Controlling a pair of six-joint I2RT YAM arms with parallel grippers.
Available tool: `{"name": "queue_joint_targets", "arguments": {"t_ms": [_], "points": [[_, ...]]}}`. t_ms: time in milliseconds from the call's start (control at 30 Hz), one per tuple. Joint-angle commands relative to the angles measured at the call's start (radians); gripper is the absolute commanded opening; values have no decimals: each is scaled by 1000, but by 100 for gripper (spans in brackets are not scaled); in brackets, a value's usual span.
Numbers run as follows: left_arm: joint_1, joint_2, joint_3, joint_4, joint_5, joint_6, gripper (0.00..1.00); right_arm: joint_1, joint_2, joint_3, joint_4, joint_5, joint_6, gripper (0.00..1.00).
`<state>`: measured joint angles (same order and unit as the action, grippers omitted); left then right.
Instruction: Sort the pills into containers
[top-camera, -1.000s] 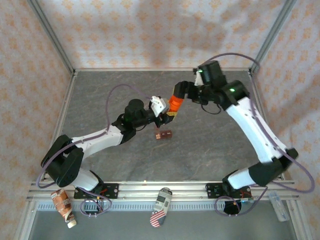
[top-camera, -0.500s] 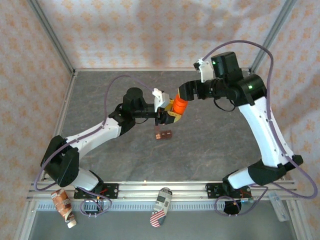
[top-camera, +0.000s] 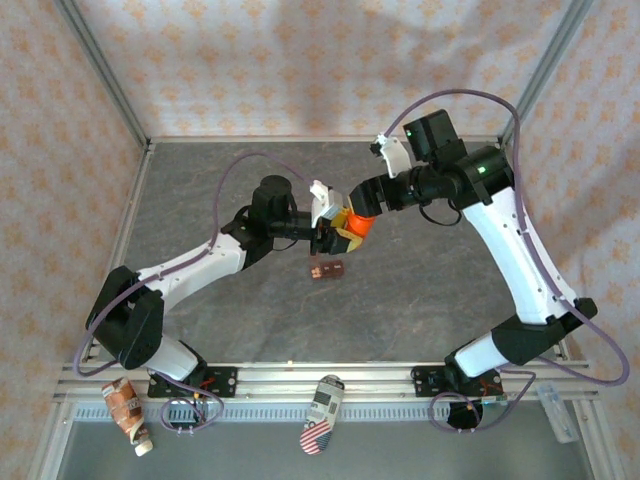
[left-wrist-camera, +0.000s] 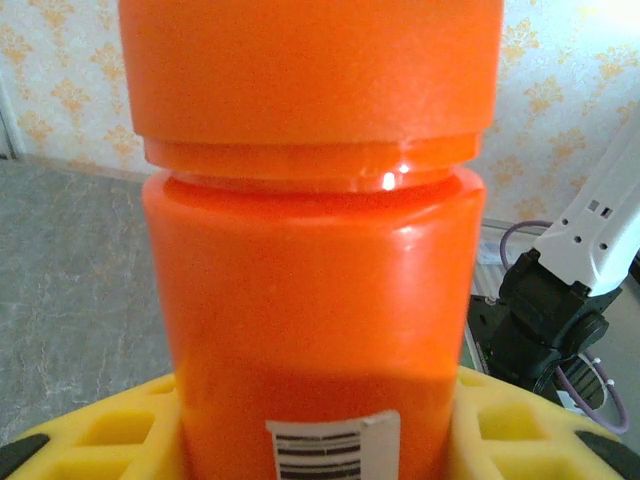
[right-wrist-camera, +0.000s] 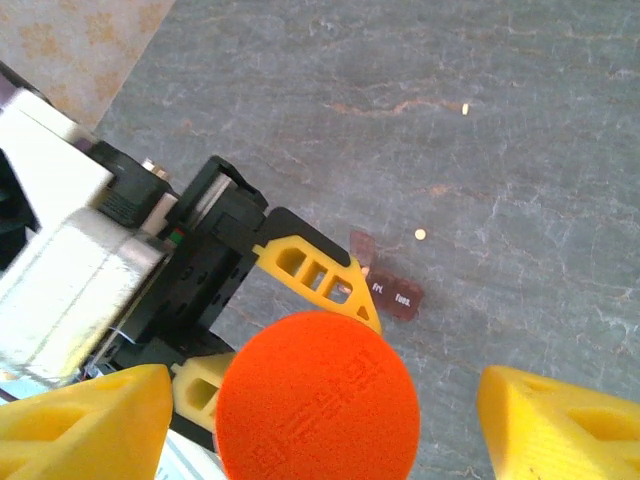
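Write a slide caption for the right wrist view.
Open right claw flanks the orange cap of the bottle in the left claw.

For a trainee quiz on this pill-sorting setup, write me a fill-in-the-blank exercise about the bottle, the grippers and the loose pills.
1. The left gripper is shut on the bright ____ plastic bottle.
2. The right gripper stands ____ around the bottle's round cap, fingers clear of it.
3. ____ tiny pale pills lie loose on the grey table.
Missing words: orange; open; Two.
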<state>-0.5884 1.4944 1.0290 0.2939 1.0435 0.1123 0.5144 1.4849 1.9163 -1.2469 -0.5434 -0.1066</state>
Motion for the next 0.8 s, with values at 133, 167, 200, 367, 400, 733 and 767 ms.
{"name": "queue_joint_targets", "arguments": {"t_ms": [133, 167, 200, 367, 400, 733, 767], "points": [[4, -5, 45, -4, 28, 13, 0, 4, -9, -32, -5, 8, -16, 78], [3, -6, 45, -4, 26, 14, 0, 4, -7, -36, -2, 7, -15, 75], [4, -7, 46, -6, 26, 15, 0, 4, -7, -40, 2, 5, -12, 72], [4, -13, 44, -4, 7, 19, 0, 5, -12, -80, 38, -26, 28, 49], [4, -13, 43, 1, -1, 17, 0, 6, -13, -92, 53, -29, 47, 48], [-48, -61, -61, 169, -375, 91, 0, 100, 10, -278, 281, 236, 472, 40], [-67, -63, -75, 186, -424, 116, 0, 112, 12, -306, 323, 247, 516, 40]]}}
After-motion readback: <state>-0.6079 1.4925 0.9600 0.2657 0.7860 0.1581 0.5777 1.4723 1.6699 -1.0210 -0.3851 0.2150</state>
